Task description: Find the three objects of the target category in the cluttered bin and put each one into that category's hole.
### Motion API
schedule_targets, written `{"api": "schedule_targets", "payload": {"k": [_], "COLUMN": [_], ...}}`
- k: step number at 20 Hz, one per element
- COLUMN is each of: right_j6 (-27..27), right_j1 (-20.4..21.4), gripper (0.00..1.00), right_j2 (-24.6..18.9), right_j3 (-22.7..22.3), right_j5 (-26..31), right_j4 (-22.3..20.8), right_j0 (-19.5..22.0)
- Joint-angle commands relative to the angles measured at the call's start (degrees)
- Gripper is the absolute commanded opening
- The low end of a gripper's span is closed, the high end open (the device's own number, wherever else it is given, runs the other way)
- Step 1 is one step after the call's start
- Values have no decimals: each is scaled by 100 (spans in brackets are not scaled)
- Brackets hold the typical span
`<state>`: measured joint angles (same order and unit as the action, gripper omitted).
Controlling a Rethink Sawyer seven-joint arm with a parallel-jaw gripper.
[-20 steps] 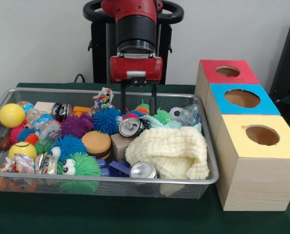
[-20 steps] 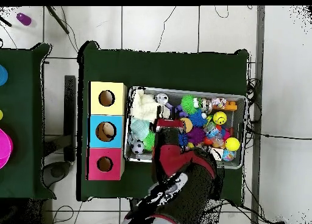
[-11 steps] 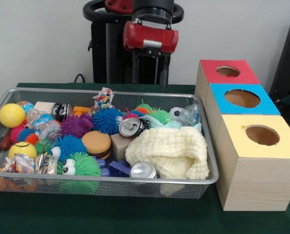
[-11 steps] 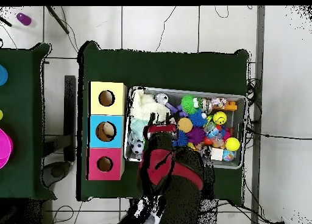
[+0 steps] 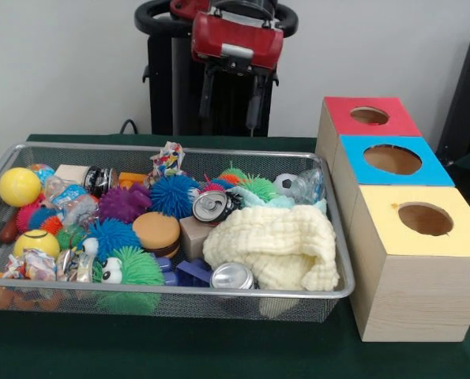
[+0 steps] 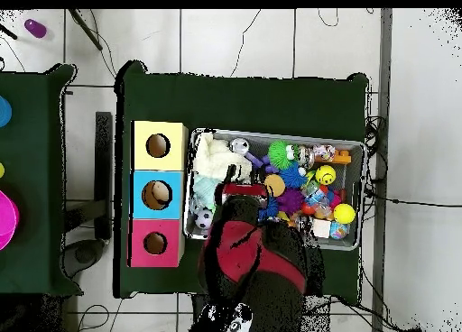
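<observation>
Bin (image 5: 341, 290): silver wire mesh, shiny metal rim. Cans (image 5: 212, 206): bright metal, glossy tops. Cloth (image 5: 276, 245): cream, soft, waffle-textured, matt. Spiky balls (image 5: 172, 194): rubbery, bristly. Yellow ball (image 5: 19, 186): smooth, slightly glossy. Boxes (image 5: 412, 294): pale raw wood sides, matt painted tops. Table (image 5: 219, 351): dark green cloth, matt. Gripper (image 5: 231, 103) housing: glossy red plastic.

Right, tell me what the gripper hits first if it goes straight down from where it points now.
Probably the blue spiky ball or the opened can beside it at the bin's far side. The open, empty gripper hangs well above them; depth is hard to judge.
</observation>
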<state>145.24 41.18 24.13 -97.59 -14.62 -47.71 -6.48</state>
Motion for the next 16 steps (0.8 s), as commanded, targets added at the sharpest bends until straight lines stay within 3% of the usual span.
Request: {"api": "schedule_targets", "payload": {"k": [1,4,6,7,9,12,16], "right_j6": [-375,-496,-727,-935,-966,-895,-644], "right_j1": [-1052,-1308,-1605,-1919,-2196,-2316,-2301], "gripper": [100,100,100,100,100,100,100], "right_j2": [130,359,781,1061,1223,1395,1375], "right_j3": [68,111,126,152,210,249,279], "right_j5": [-1409,-1689,-1982,-2271,-2422,-2432,-2761], "right_j4": [958,1414,2113,2720,3213,3454,3400], "right_j0": [-95,-249,-553,-753,-915,-1076,-961]}}
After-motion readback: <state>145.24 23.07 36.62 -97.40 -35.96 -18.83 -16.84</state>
